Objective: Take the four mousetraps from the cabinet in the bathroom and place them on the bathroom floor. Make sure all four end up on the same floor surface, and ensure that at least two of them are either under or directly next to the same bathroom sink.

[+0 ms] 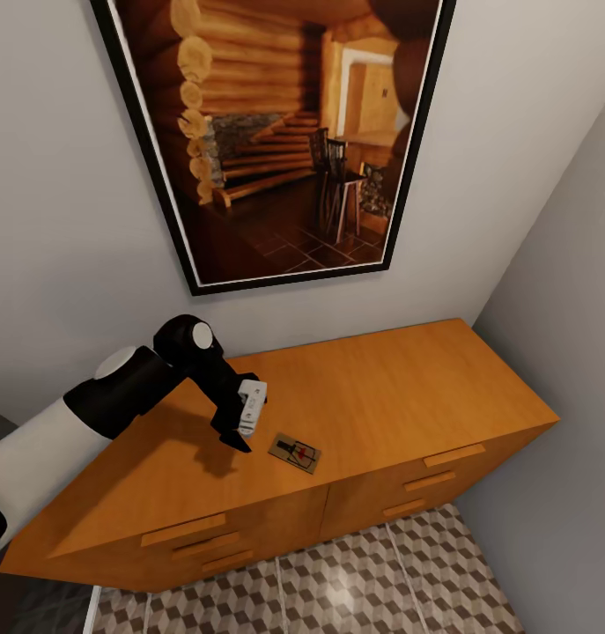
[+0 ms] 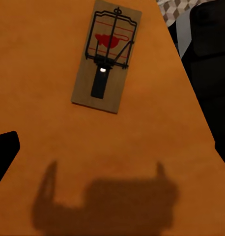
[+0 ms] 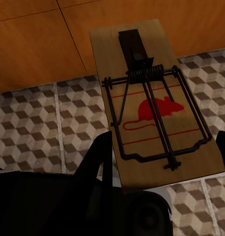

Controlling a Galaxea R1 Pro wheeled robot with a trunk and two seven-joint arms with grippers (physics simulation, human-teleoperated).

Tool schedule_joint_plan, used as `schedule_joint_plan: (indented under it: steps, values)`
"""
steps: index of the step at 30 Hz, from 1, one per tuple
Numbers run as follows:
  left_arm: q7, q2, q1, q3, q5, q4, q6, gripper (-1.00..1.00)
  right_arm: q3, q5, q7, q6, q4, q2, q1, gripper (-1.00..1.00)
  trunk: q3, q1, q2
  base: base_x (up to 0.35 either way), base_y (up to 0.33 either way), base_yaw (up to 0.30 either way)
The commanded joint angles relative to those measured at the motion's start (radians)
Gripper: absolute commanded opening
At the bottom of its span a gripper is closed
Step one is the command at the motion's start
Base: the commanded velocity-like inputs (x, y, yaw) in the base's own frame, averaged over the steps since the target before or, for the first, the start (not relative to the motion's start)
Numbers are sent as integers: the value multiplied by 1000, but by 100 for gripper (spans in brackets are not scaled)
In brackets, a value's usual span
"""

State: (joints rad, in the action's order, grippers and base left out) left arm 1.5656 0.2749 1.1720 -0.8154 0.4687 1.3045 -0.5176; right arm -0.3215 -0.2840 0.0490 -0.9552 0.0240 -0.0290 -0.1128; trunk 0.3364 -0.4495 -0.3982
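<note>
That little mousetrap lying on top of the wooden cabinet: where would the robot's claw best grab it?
Probably by the two long edges of the mousetrap, from straight above. It lies flat on the cabinet top, so only its thin wooden sides give purchase, and the plain end away from the wire is safest. The left claw hovers beside it.

The head view was evenly and softly lit, rendered sharp, with straight lines leaning at the edges from a wide lens. The left gripper (image 1: pixel 246 421) threw a soft dark shadow on the cabinet (image 1: pixel 381 396) top beside it, so light fell from above. The left wrist view was dimmer and slightly soft; the gripper's blurred shadow lay near the mousetrap (image 2: pixel 106 56). A pale sheen showed on the floor (image 1: pixel 355 590) tiles.
</note>
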Motion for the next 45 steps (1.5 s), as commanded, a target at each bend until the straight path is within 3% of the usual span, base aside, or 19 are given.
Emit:
schedule_joint_plan:
  steps: [1, 19, 31, 45]
  values:
    - [5, 0, 1, -2, 5, 1, -11, 100, -5, -12, 6, -4, -1, 0, -1, -100, 2, -1, -2, 0, 0, 0]
    - [5, -2, 1, -4, 6, -2, -12, 100, -5, -12, 6, -5, -1, 0, -1, -100, 2, -1, -2, 0, 0, 0]
    - [5, -2, 1, -35, 11, -4, -12, 100, -5, -12, 6, -5, -1, 0, -1, -100, 2, -1, -2, 0, 0, 0]
    - [5, -6, 1, -38, 17, -5, -13, 100, -5, -12, 6, -6, -1, 0, -1, -100, 2, -1, -2, 64, 0, 0]
